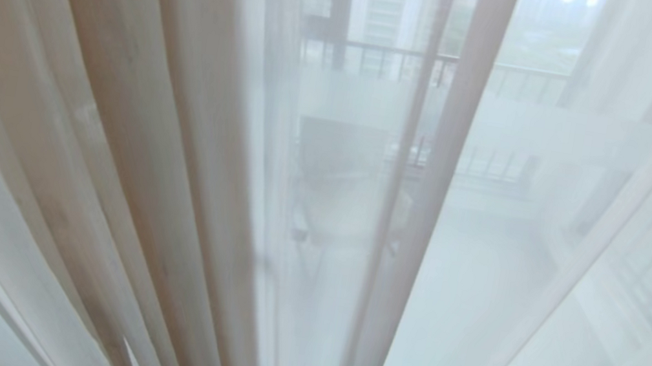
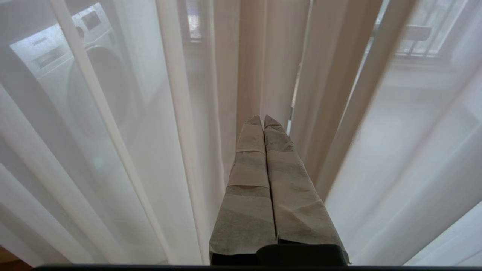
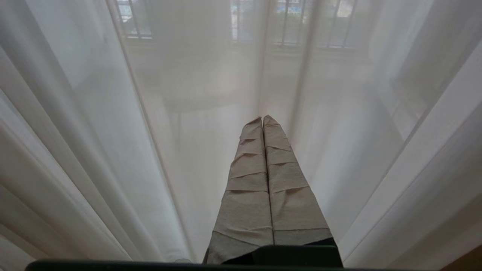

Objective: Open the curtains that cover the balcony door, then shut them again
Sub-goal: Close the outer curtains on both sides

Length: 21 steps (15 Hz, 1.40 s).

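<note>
A: Where's your head camera looking?

B: It's close to the curtains [image 1: 112,129], facing forward and down through the sheer to the balcony railing [image 1: 424,61].

A: And your wrist cameras?

B: Each sits behind its own claw, left claw [image 2: 262,119] and right claw [image 3: 262,119], pointing along the fingers at the drapes, very near. All three share the same curtains and the barred railing beyond.

No lettering can be read; a faint mark on the washing machine [image 2: 56,56] stays illegible
</note>
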Available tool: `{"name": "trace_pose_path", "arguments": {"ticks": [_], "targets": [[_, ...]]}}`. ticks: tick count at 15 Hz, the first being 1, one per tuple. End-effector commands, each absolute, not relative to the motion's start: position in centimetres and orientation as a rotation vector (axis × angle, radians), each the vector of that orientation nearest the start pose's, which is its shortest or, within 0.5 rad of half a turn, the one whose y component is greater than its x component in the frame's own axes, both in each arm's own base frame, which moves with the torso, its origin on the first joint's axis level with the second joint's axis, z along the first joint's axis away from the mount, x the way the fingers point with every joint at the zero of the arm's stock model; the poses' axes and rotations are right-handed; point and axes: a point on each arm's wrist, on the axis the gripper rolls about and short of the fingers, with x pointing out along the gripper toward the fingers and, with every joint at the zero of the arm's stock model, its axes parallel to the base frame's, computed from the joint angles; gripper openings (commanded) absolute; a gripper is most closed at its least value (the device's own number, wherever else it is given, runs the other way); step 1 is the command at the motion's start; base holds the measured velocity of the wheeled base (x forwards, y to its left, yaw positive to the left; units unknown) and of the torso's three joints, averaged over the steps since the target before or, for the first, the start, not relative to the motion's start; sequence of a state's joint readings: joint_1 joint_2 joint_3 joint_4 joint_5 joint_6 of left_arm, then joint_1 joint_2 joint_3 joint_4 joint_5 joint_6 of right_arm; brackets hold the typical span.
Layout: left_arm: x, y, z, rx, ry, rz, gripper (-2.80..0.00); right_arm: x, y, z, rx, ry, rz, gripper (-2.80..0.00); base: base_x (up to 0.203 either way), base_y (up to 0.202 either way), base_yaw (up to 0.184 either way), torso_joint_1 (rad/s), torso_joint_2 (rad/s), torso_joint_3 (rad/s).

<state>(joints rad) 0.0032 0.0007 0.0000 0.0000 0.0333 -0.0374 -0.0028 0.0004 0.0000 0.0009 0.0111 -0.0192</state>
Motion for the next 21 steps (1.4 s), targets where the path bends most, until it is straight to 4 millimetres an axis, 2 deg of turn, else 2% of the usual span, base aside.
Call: {"name": "trace_pose_path", "arguments": {"ticks": [1,21], "targets": [[-2.28,0.08,7.55,-0.039,-0.001,0.037,-2.80,-2.28,0.04,7.54,-0.020,0.001,0.008,-2.80,0.000,-0.201,-0.004,-0.004,0.00,0.002],[-2.28,0.07,7.54,-0.041,0.000,0.038,-2.80,-2.28,0.04,7.53,-0.020,0.001,0.008,-2.80,0.000,-0.192,0.000,0.003,0.00,0.002]]}}
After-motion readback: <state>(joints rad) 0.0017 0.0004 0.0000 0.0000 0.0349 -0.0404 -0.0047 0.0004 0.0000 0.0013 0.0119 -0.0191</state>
